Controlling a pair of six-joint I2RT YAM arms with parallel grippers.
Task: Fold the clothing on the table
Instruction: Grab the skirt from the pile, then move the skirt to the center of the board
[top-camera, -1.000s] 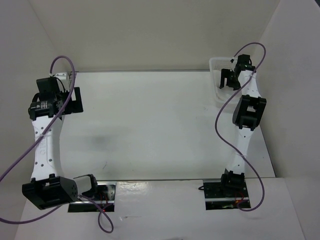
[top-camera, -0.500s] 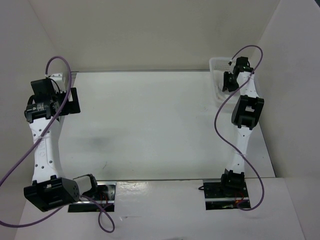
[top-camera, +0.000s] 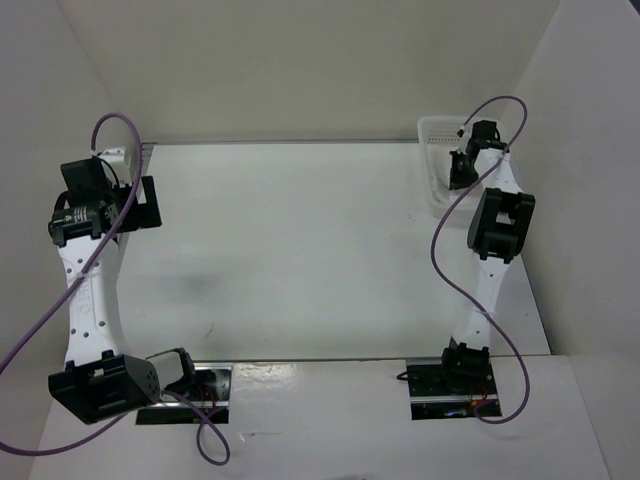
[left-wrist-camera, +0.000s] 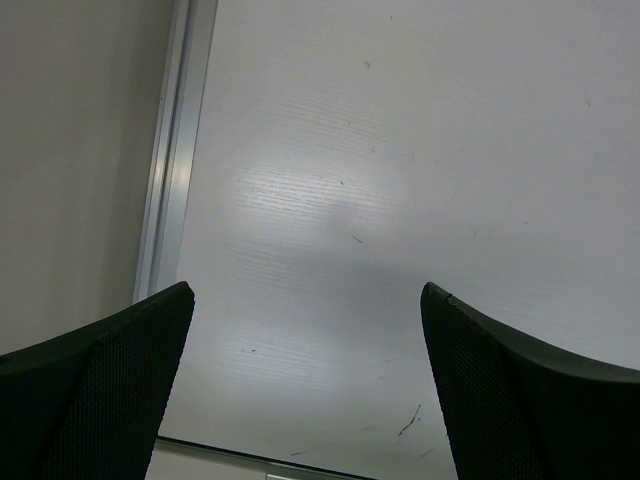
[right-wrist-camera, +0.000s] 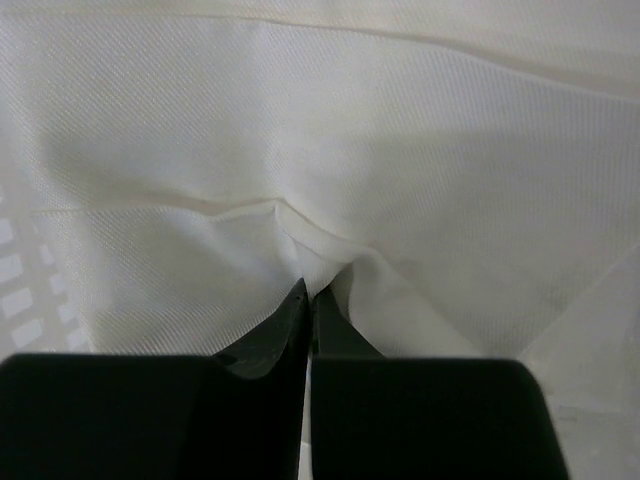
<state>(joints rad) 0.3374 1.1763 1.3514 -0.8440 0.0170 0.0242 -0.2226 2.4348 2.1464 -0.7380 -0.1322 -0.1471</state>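
Observation:
The clothing is thin white woven fabric that fills the right wrist view, puckered into a ridge at the fingertips. My right gripper is shut on that ridge, a small fold of cloth pinched between the black jaws. From above, the right gripper reaches down into the white perforated basket at the table's far right corner, and the clothing cannot be made out there. My left gripper hangs open over the left side of the table. In its wrist view the left gripper has only bare table between its fingers.
The basket's perforated wall shows at the left of the right wrist view. A grey metal rail borders the table's left edge under the left gripper. White walls close in the table on three sides. Purple cables loop from both arms.
The right gripper went from wide open to shut, pinching the fabric inside the basket, and dipped slightly deeper. The left arm shifted a little toward the left edge early on, then held still.

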